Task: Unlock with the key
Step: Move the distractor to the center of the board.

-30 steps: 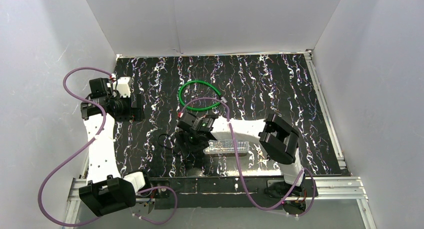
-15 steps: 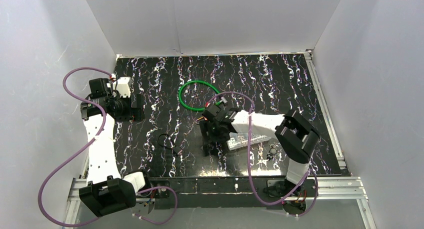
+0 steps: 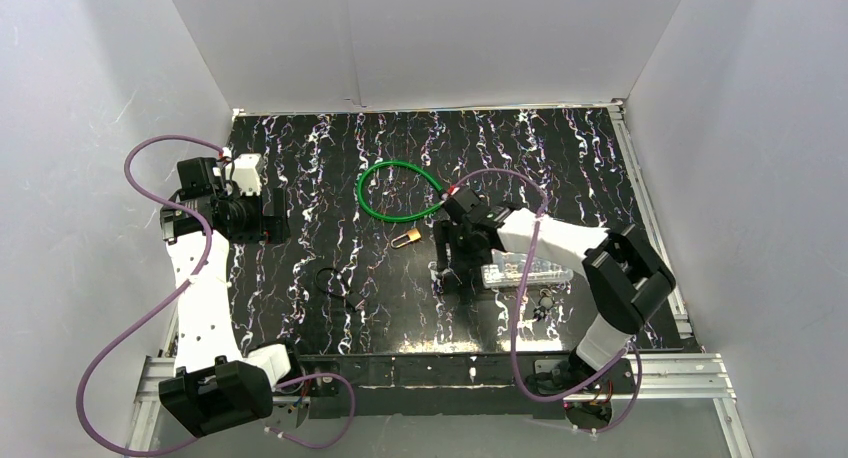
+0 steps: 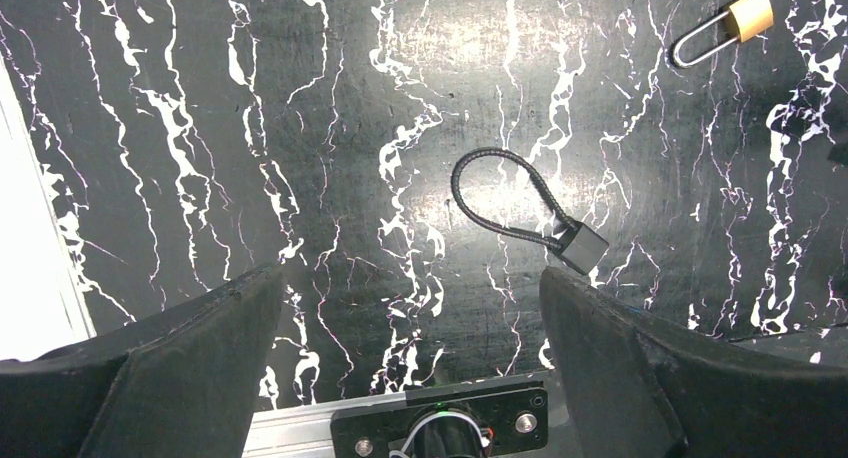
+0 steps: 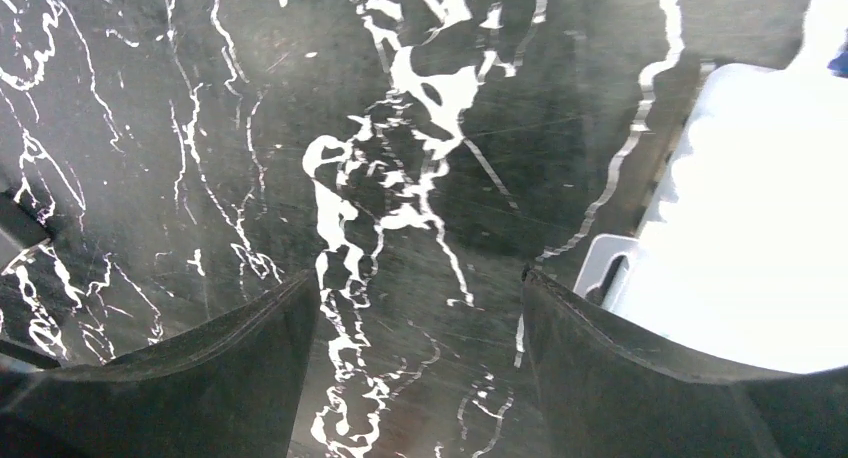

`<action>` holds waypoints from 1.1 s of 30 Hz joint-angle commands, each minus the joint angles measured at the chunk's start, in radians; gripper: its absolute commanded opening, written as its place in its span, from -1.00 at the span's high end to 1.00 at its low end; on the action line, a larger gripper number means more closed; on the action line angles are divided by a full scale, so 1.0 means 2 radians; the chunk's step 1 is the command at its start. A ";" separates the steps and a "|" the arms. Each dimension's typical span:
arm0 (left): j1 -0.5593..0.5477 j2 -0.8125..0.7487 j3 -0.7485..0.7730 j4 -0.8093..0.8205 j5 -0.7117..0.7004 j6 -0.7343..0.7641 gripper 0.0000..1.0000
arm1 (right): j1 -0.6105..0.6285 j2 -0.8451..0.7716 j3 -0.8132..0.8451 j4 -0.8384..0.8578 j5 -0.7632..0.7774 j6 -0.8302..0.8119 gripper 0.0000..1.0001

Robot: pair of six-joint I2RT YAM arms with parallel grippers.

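Observation:
A small brass padlock (image 3: 406, 239) lies on the black marbled table (image 3: 560, 168), and the left wrist view has it at top right (image 4: 748, 16). The key shows as a small bunch on a ring (image 3: 545, 303) near the front right. My right gripper (image 3: 443, 281) hangs open just right of the padlock, over bare table (image 5: 415, 283), with nothing between its fingers. My left gripper (image 3: 268, 223) is raised at the far left, open and empty (image 4: 410, 278).
A black cable lock (image 3: 335, 281) lies left of the padlock and is also in the left wrist view (image 4: 520, 213). A green cable loop (image 3: 400, 191) lies behind. A clear plastic box (image 3: 525, 274) sits under the right forearm. White walls enclose the table.
The right arm has swung to the right, uncovering the padlock. The clear box has shifted right along with it. The left arm has not moved.

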 commanded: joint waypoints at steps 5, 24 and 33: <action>0.001 -0.005 0.006 -0.012 0.017 -0.003 -0.99 | 0.002 -0.107 0.014 -0.050 0.008 -0.021 -0.63; 0.001 -0.018 0.026 -0.034 0.032 -0.006 -0.99 | -0.162 -0.175 -0.147 -0.049 0.012 0.001 -0.61; 0.001 -0.016 0.031 -0.035 0.037 -0.005 -0.99 | -0.200 -0.125 -0.104 -0.052 0.053 -0.026 -0.60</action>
